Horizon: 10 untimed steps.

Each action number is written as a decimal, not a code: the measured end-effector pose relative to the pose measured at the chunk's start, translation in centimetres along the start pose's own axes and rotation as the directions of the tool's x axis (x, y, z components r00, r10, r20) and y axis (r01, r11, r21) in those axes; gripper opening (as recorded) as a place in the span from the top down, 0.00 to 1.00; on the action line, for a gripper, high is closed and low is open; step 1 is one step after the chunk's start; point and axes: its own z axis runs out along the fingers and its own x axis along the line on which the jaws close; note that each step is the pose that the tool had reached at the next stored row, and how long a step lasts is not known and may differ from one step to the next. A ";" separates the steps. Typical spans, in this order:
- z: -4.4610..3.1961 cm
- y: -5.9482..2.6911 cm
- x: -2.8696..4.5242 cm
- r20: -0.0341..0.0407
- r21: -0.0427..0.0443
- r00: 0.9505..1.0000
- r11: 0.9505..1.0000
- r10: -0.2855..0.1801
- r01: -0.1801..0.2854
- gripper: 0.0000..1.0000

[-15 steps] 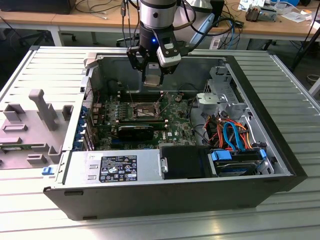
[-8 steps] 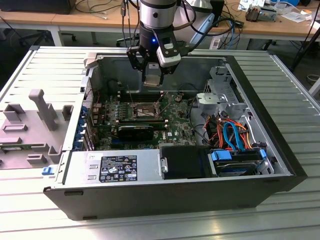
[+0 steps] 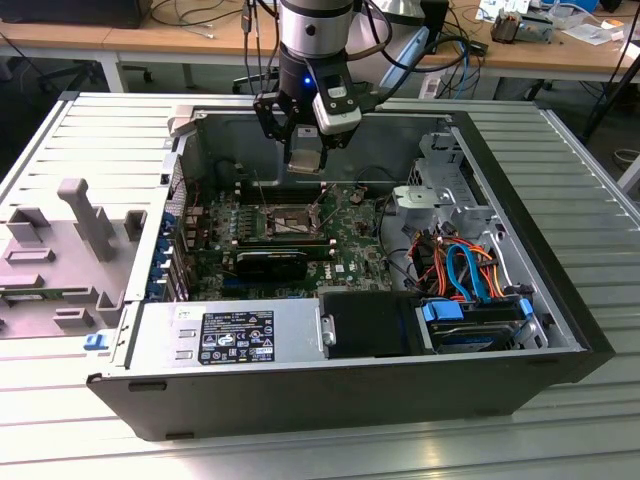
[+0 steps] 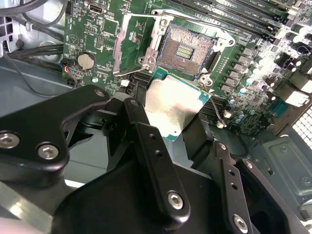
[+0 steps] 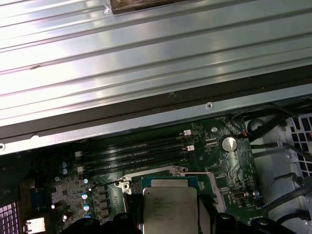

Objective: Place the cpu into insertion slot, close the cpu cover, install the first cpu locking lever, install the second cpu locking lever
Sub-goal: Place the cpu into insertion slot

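My gripper (image 3: 303,150) hangs over the open computer case, shut on the cpu (image 4: 173,105), a flat silver-topped chip with a green edge. In both wrist views the chip sits between the black fingers (image 4: 146,141); the first wrist view shows the cpu (image 5: 168,204) held level above the board. The insertion slot (image 4: 187,46) lies bare just beyond the chip, its dark pin field exposed. The cpu cover (image 4: 136,44) is swung open to one side of the socket. Thin wire levers (image 4: 195,17) stand released along the socket's edges. From outside, the insertion slot (image 3: 292,217) sits below the gripper.
Memory slots (image 5: 131,151) and a coin battery (image 5: 227,144) flank the socket. A grey power supply (image 3: 230,335) and a drive bay with orange and blue cables (image 3: 465,270) fill the case's near side. The case walls (image 3: 190,125) ring the board. A grey fixture (image 3: 60,240) lies outside at the exterior view's left.
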 end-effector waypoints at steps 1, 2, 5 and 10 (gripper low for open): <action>0.00 0.00 0.00 0.000 0.000 1.000 1.000 0.001 -0.001 0.46; 0.00 0.00 0.00 0.000 0.000 1.000 1.000 0.001 -0.001 0.46; 0.00 0.00 0.00 0.000 0.000 1.000 1.000 0.004 -0.004 0.46; 0.00 0.00 0.00 0.001 0.000 1.000 1.000 0.007 -0.007 0.46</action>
